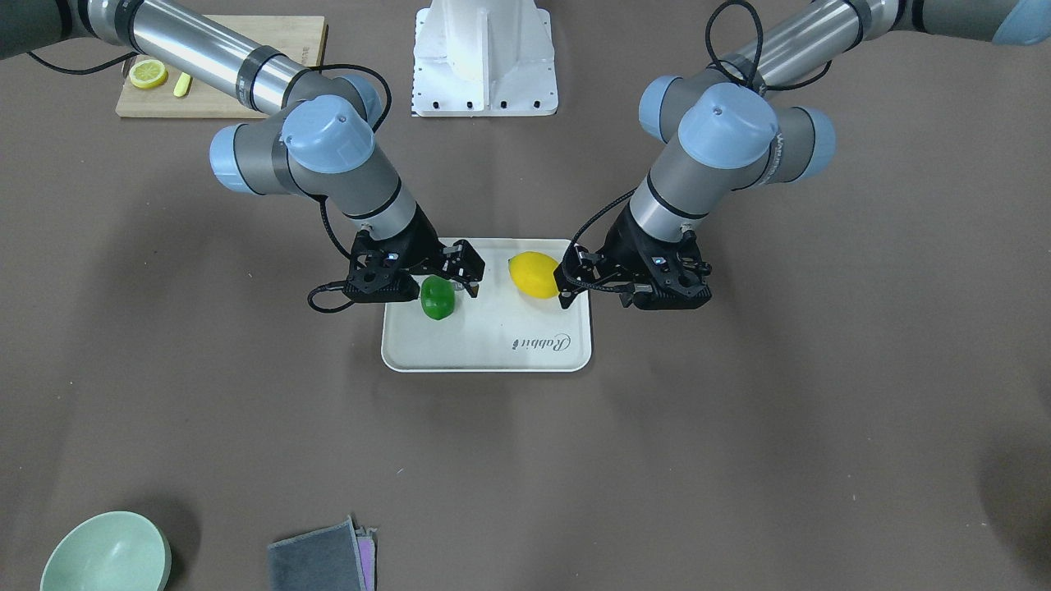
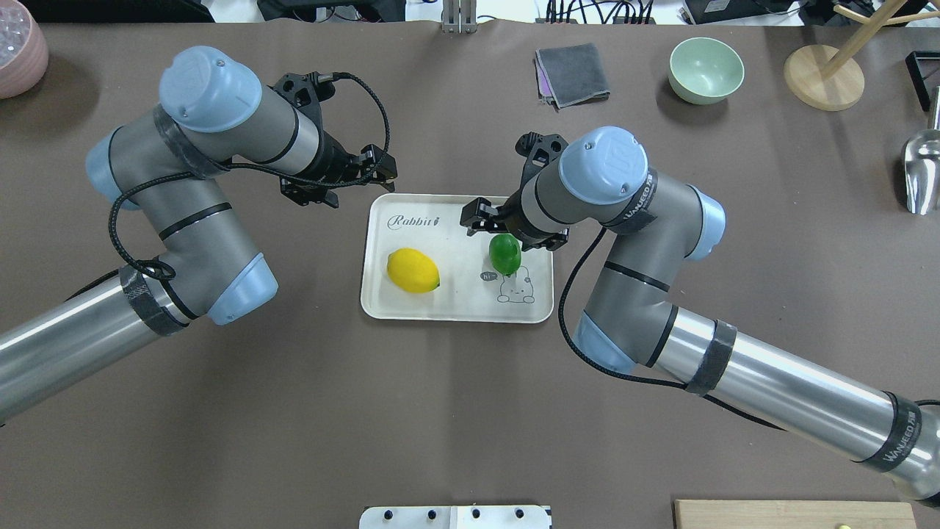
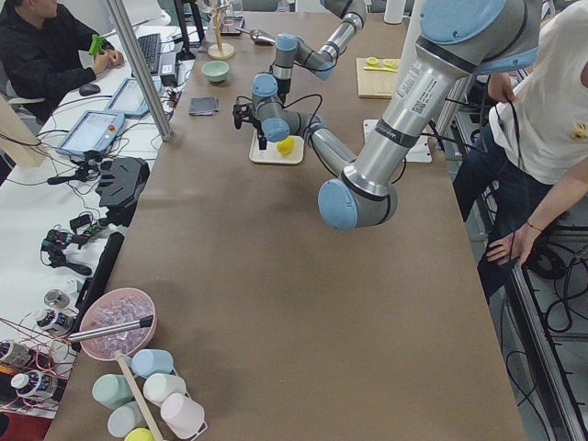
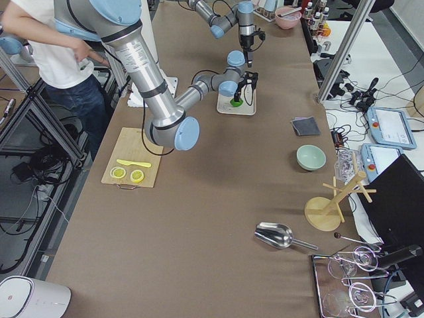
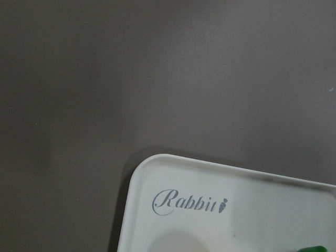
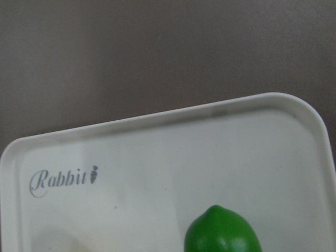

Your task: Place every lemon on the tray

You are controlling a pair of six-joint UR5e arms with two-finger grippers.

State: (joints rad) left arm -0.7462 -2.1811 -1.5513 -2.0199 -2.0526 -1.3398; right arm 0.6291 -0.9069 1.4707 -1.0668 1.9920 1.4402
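Two on tray (image 2: 455, 303), yellow lemon (image 2: 413, 270), green lemon (image 2: 505, 256) partly hidden by right end effector (image 1: 462, 267), spread like left end effector (image 1: 566, 285)

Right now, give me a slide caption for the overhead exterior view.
Yellow lemon and green lemon both lying on the cream Rabbit tray, task goal met.

The left arm (image 2: 191, 220) and right arm (image 2: 639, 294) are silver tubes and grey links with pale-blue caps (image 2: 209, 77), black bands (image 2: 150, 301) and looping black cables (image 2: 560, 305).

Green lemon (image 6: 222, 233) half off-frame
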